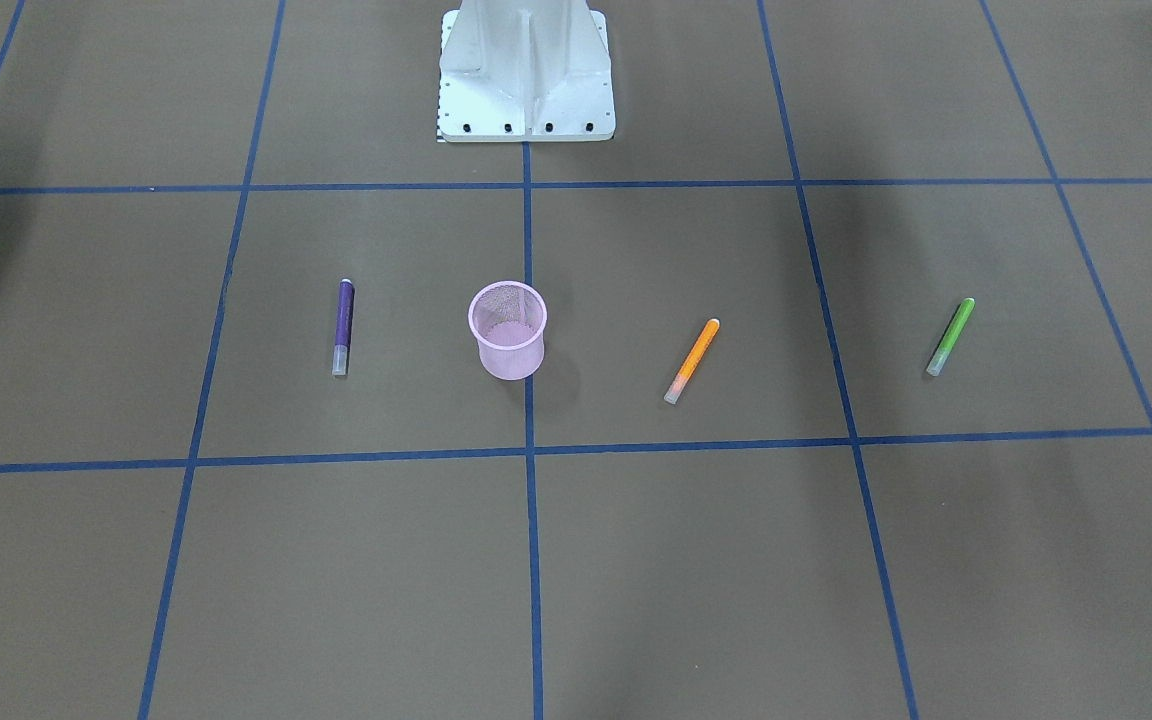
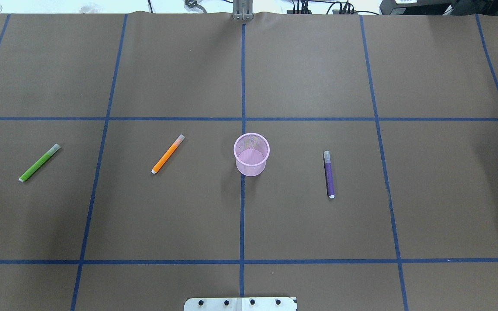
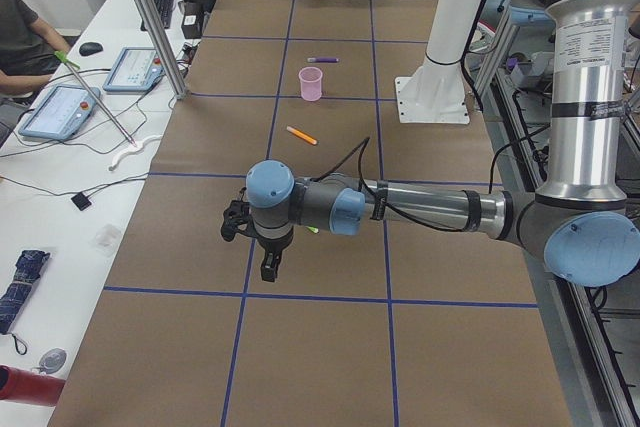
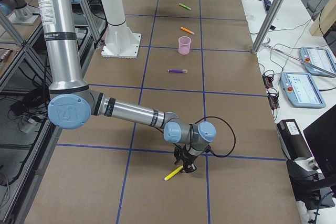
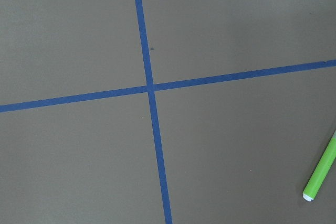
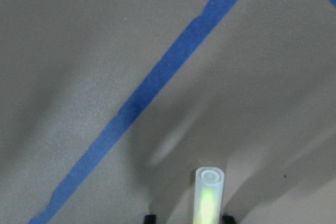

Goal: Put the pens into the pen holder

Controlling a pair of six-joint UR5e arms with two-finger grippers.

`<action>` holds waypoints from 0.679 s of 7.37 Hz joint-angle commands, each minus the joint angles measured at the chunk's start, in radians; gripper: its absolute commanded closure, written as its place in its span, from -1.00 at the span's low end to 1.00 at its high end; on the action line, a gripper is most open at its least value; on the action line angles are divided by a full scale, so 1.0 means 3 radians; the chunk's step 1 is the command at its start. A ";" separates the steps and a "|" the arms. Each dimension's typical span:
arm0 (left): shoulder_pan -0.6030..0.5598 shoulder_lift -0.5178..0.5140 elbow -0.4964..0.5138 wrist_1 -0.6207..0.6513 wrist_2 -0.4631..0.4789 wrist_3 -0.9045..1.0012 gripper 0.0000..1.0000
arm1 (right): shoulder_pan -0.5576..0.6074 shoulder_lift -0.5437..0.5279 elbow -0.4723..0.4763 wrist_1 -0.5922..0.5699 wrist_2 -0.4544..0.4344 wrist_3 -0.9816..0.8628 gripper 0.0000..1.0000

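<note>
The pink mesh pen holder (image 1: 507, 345) (image 2: 251, 164) stands upright and empty mid-table. The purple pen (image 1: 342, 327) (image 2: 329, 174), the orange pen (image 1: 692, 361) (image 2: 167, 154) and the green pen (image 1: 950, 337) (image 2: 39, 162) lie flat around it. My right gripper (image 4: 186, 168) is low at the table's far right end, closing on the yellow pen (image 4: 173, 173), whose pale cap (image 6: 210, 182) sticks out between the fingers. My left gripper (image 3: 268, 265) hovers beyond the green pen (image 5: 321, 169); I cannot tell whether it is open or shut.
The white robot base (image 1: 526, 90) (image 2: 240, 303) stands at the robot's edge of the table. Blue tape lines grid the brown table cover. A side bench with tablets (image 3: 60, 112), metal posts (image 3: 150, 17) and a seated operator (image 3: 20, 37) runs along the far side.
</note>
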 commanded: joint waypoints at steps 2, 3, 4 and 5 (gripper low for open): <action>0.0000 0.0000 -0.0010 0.0000 0.0000 0.0000 -0.99 | 0.0000 0.0056 0.0019 -0.0027 0.0010 0.0015 1.00; 0.0000 0.0000 -0.0010 0.0000 0.0000 0.0000 -0.99 | 0.0000 0.0067 0.0019 -0.0033 0.0010 0.0036 1.00; 0.0000 0.0000 -0.0026 0.0000 0.0000 0.0000 -1.00 | 0.0025 0.0112 0.0075 -0.0073 0.0096 0.0258 1.00; -0.0005 0.0000 -0.0041 0.0000 -0.0005 0.0000 -0.99 | 0.0025 0.0098 0.0298 -0.0094 0.0300 0.0828 1.00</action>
